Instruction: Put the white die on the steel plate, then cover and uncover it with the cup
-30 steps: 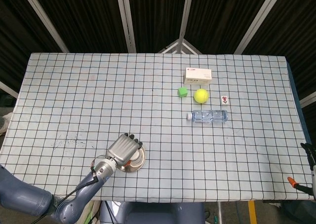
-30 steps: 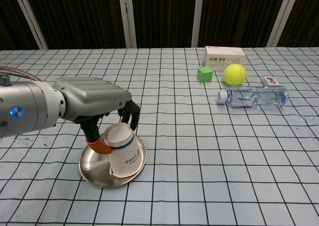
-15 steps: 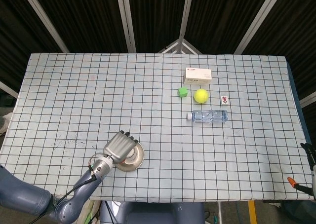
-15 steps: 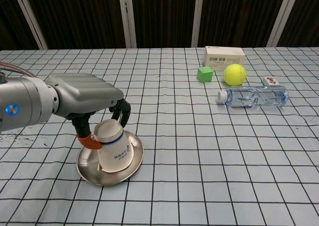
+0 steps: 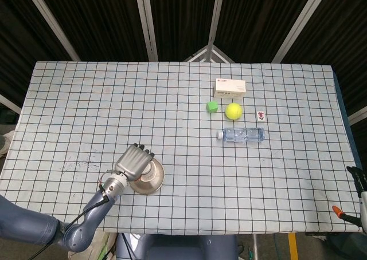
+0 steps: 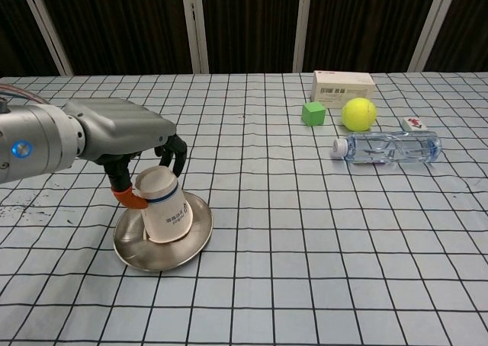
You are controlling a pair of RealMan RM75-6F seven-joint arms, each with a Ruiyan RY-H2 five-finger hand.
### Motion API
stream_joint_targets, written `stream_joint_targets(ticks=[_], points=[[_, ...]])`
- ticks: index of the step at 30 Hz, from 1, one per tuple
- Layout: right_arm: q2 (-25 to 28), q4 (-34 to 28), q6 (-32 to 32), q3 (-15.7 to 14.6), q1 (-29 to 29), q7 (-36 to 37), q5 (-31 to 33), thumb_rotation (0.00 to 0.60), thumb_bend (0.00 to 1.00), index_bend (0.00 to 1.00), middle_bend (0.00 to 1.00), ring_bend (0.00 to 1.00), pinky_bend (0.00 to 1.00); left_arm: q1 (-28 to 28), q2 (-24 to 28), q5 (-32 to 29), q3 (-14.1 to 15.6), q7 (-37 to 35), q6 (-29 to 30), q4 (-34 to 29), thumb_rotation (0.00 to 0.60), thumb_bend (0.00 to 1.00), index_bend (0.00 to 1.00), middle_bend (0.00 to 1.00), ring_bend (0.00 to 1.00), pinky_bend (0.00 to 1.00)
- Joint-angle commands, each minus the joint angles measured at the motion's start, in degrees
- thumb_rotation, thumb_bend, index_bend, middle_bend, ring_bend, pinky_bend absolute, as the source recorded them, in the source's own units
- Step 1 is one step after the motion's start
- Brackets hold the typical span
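**Left hand holds cup upside down on plate**

Your left hand (image 6: 126,132) grips the inverted white paper cup (image 6: 162,206) on the round steel plate (image 6: 163,241). A second ago it tilted; now it still leans. The white die is hidden.

The cup (image 6: 162,211) is a white paper cup with a dark blue band near its base and small print on its side. It stands upside down, mouth down, on the steel plate (image 6: 196,235), slightly tilted. The plate is a round, shiny, shallow metal dish lying flat on the checked cloth near the front left. The white die cannot be seen in either view.
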Motion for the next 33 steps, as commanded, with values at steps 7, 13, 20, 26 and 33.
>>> stream_joint_targets(ticks=[7, 13, 20, 26, 33], points=[[0.03, -0.06, -0.10, 0.00, 0.00, -0.11, 0.18, 0.600, 0.04, 0.12, 0.14, 0.15, 0.14, 0.78, -0.03, 1.43, 0.24, -1.53, -1.62, -0.14, 0.600, 0.48, 0.49, 0.42, 0.26, 0.33], [0.20, -0.30, -0.13, 0.00, -0.03, -0.10, 0.28, 0.600, 0.04, 0.12, 0.14, 0.15, 0.14, 1.02, 0.11, 2.15, 0.02, -2.59, -2.59, -0.97, 0.600, 0.48, 0.49, 0.42, 0.26, 0.33], [0.32, -0.49, -0.13, -0.03, -0.06, -0.21, 0.35, 0.600, 0.04, 0.12, 0.14, 0.15, 0.14, 1.63, 0.97, 1.77, -0.95, -6.67, -5.60, -2.23, 0.600, 0.48, 0.49, 0.42, 0.26, 0.32], [0.38, -0.55, -0.12, 0.02, -0.09, -0.13, 0.47, 0.600, 0.04, 0.12, 0.14, 0.15, 0.14, 1.43, 3.25, 0.23, -1.19, -9.47, -9.34, -3.51, 0.600, 0.48, 0.49, 0.42, 0.26, 0.32], [0.39, -0.63, -0.11, -0.01, -0.08, -0.24, 0.41, 0.600, 0.04, 0.12, 0.14, 0.15, 0.14, 0.82, 5.32, -0.16, -0.31, -8.37, -9.05, -3.38, 0.600, 0.48, 0.49, 0.42, 0.26, 0.32]])
